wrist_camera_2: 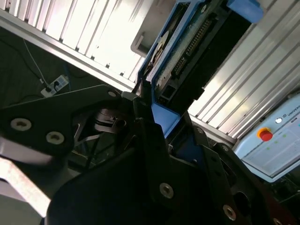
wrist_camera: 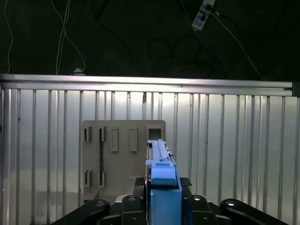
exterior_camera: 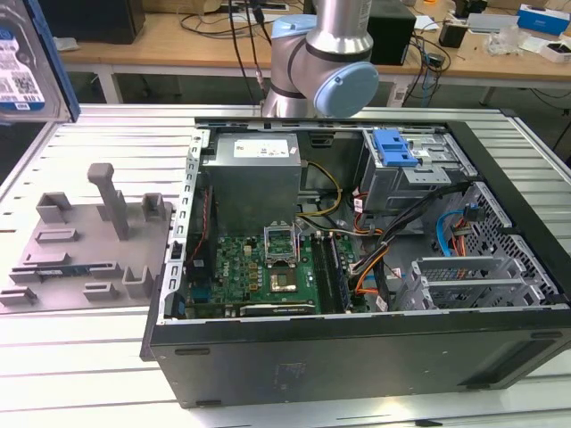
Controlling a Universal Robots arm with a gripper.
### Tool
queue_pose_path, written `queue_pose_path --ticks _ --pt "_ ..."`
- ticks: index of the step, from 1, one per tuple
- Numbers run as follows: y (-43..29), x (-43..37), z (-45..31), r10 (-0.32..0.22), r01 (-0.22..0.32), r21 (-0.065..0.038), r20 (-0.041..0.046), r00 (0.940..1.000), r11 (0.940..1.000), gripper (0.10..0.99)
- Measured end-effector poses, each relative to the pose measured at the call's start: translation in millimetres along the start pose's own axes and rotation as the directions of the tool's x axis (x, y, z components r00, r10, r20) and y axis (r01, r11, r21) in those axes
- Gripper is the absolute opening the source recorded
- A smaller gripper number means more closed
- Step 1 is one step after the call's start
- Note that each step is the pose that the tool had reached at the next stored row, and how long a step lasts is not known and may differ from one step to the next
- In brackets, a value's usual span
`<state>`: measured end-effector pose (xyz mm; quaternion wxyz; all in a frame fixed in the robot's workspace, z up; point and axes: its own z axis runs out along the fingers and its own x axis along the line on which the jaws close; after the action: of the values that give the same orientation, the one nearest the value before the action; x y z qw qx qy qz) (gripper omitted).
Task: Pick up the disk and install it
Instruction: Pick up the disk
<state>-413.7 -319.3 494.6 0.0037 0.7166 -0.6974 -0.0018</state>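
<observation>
Step in hand, by my read: carry phase, pick done, install not yet. My claw [wrist_camera: 161,187] is closed on the disk [wrist_camera: 161,164], w/ fingers [wrist_camera: 138,183] pinching its blue bracket from both sides. The disk stands on edge, clear of the counter [wrist_camera: 234,140]. In the first wrist view the grey fixture plate [wrist_camera: 123,154] lies on the slats beyond it.

In the exterior view the disk hangs high at the exterior view's left, well apart from the open PC case [exterior_camera: 357,357].

Target is prob. the slotted drive cage, at the case's near corner toward the exterior view's right. Getting in calls for crossing over the case wall and squaring the bracket to the cage slot. Can't tell from here which slot is free.

In the way:
- the power supply [exterior_camera: 254,174], across the case from the cage
- loose cables [exterior_camera: 451,236] near the cage
- the arm [exterior_camera: 321,53] itself, close over the case's back edge
</observation>
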Motion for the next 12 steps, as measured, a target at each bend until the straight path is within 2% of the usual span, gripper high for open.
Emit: queue_pose_path --ticks 2,9,12 --pt "0.0 0.3 -2.6 0.0 0.0 0.0 0.0 1.0 1.0 0.369" --pt "0.0 0.7 -2.7 0.0 0.0 0.0 0.0001 1.0 1.0 0.369" --pt "-5.0 6.8 -3.0 0.0 0.0 -0.002 0.0001 1.0 1.0 0.369"
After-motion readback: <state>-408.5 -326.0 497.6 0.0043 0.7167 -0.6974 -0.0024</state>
